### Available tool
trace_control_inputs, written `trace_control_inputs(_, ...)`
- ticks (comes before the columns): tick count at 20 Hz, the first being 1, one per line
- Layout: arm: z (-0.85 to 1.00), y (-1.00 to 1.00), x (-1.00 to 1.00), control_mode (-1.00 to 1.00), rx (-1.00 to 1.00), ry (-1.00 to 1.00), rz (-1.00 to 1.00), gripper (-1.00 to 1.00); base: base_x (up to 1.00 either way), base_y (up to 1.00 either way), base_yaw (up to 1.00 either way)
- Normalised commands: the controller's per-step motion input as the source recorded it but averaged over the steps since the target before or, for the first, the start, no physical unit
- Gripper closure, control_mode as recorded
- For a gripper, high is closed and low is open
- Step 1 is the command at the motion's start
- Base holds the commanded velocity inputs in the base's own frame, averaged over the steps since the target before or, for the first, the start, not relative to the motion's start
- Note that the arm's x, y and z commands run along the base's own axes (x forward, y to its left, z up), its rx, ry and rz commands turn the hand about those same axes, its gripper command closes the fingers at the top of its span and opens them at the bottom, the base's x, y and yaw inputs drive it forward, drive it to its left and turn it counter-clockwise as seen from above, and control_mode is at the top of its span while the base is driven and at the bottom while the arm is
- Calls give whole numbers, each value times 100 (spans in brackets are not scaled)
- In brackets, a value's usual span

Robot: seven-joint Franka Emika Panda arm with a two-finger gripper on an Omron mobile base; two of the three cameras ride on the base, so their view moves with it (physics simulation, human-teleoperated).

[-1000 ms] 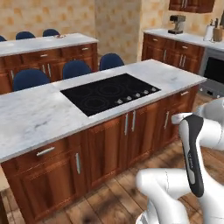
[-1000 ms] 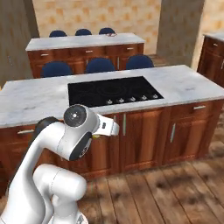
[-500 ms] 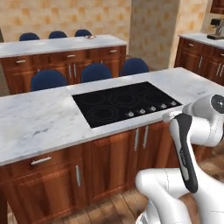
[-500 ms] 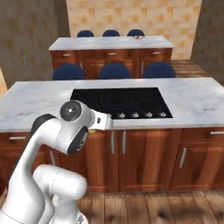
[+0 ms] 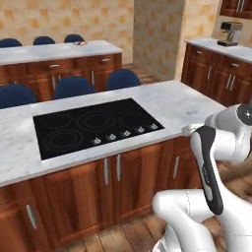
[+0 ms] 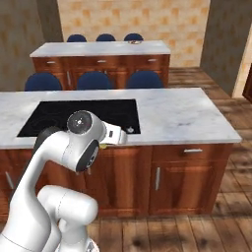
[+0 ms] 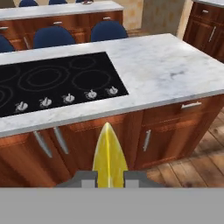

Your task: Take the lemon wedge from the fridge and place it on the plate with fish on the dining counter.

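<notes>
Yellow and glossy, the tiny pointed lemon wedge (image 7: 109, 155) is seen at the bottom centre of the hand view, clamped between the two dark finger tips of the white arm's gripper (image 7: 109, 178); a sliver of it is glimpsed beside the wrist (image 6: 103, 145) at centre left of the right base view. No brand, label or writing can be read anywhere. Behind the wedge, the white-grey marble counter with the black glass cooktop (image 7: 57, 81) is spread across the frame. At the upper left of the left base view, the small round red-rimmed plate (image 5: 79, 43) is seen on the long marble dining counter (image 5: 44, 51), its contents too small to make out.
</notes>
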Motion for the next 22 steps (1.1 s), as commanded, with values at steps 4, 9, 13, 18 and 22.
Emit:
trace_control_inputs(4,0,0,0,100,0,0,0,100,0,-100,-1)
trace_control_inputs(9,0,0,0,100,0,0,0,100,0,-100,0)
trace_control_inputs(13,0,0,0,100,0,0,0,100,0,-100,-1)
trace_control_inputs(18,0,0,0,100,0,0,0,100,0,-100,-1)
trace_control_inputs(22,0,0,0,100,0,0,0,100,0,-100,-1)
